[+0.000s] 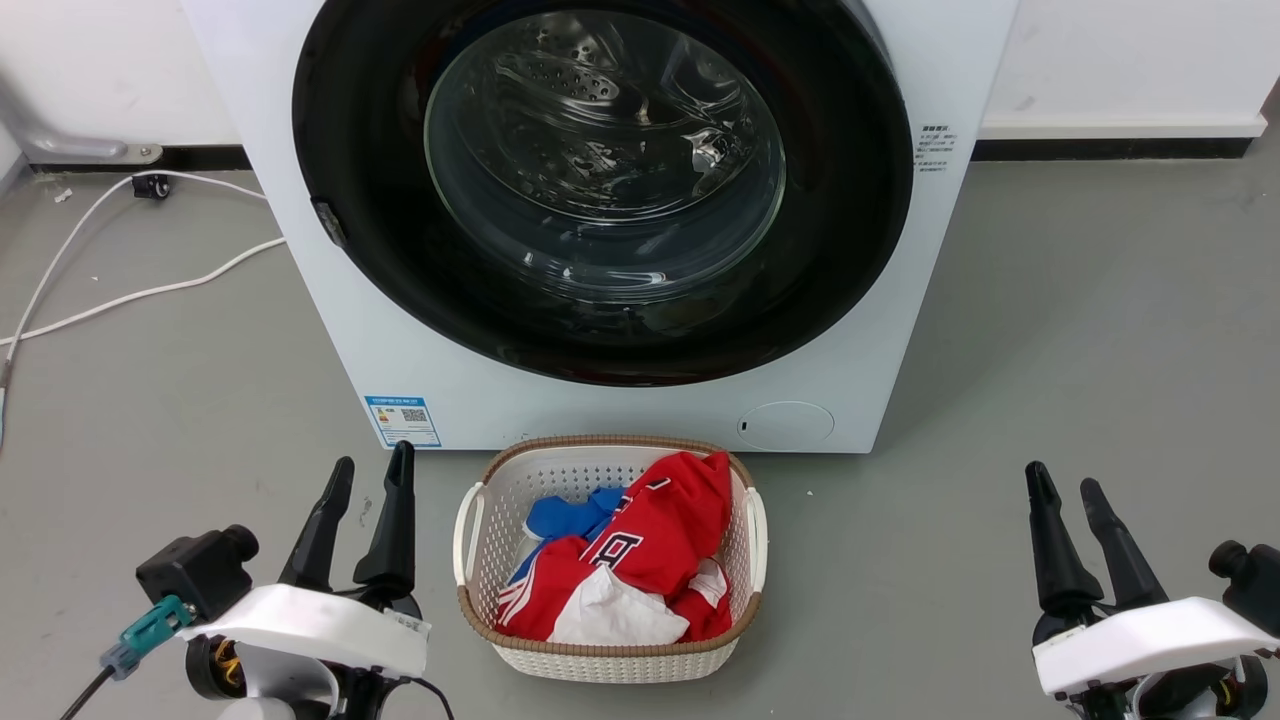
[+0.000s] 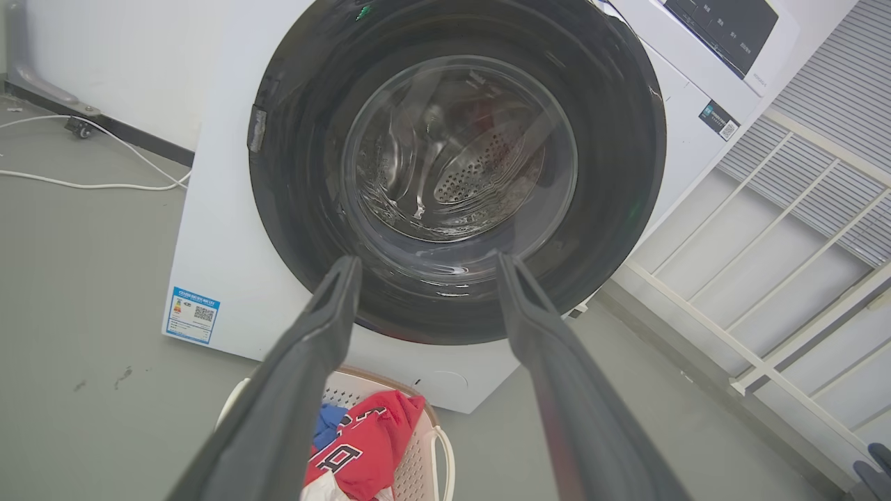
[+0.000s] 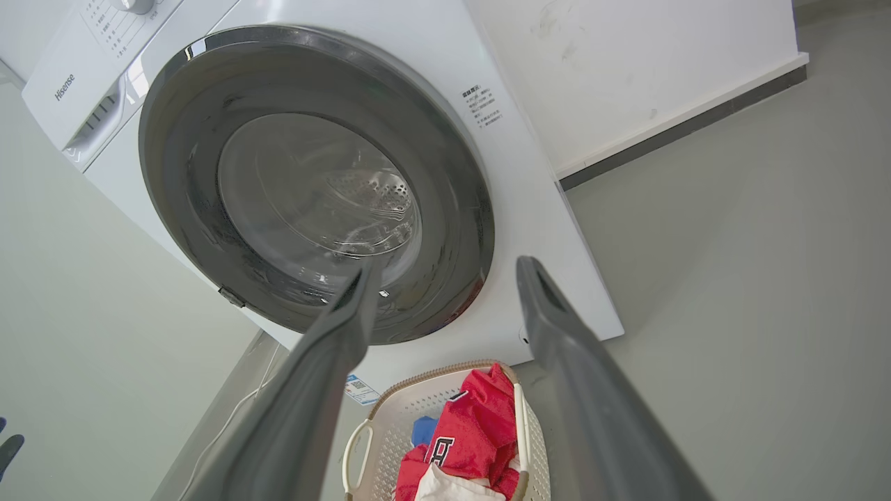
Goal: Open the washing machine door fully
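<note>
The washing machine door (image 1: 400, 270) is a big round one with a glossy black rim and a clear bulging glass centre. It lies shut against the white machine front (image 1: 330, 330) and also faces the left wrist view (image 2: 292, 209) and right wrist view (image 3: 181, 202). A small latch tab (image 1: 329, 222) sits on the rim's left edge. My left gripper (image 1: 371, 465) hangs open at the lower left, well short of the machine. My right gripper (image 1: 1062, 486) hangs open at the lower right, holding nothing.
A white laundry basket (image 1: 480, 520) with red, blue and white clothes stands on the grey floor just in front of the machine, between my arms. White cables (image 1: 130, 295) trail over the floor at the left. A white railing (image 2: 766, 264) runs beside the machine.
</note>
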You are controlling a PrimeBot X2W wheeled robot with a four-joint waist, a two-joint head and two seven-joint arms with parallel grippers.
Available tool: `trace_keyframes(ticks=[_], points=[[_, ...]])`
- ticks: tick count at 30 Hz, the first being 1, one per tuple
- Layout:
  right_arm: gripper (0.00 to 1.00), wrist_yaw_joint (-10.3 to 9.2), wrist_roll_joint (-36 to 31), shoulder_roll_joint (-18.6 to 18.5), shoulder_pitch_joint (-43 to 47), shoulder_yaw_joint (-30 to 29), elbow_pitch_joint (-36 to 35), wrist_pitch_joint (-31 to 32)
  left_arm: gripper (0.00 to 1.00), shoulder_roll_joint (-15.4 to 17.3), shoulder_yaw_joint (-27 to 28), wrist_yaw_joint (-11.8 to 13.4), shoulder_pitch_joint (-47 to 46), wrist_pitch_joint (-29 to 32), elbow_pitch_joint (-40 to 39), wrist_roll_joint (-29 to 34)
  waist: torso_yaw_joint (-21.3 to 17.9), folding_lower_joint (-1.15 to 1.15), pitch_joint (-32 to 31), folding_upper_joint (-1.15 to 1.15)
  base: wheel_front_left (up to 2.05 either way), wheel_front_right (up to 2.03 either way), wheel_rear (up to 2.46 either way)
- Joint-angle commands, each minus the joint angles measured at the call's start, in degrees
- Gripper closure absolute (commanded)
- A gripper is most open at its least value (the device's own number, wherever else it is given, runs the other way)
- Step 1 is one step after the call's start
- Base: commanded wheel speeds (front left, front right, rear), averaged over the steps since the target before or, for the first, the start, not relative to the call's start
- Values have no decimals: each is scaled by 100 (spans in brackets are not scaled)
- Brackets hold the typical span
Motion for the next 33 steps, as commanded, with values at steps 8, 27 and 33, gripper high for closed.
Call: trace_keyframes(ticks=[8,27,33], points=[[0,9,-792,23,69,14,-238,22,0,181,-167,80,17,-169,-42,691,-18,0,-26,0,0,0,0],[0,11,-1983,55,250,-7,-519,50,0,348,-354,294,43,-449,103,1739,-32,0,-54,0,0,0,0],[0,12,-2195,59,254,5,-482,-11,0,357,-353,313,46,-520,139,1962,-26,0,-57,0,0,0,0]])
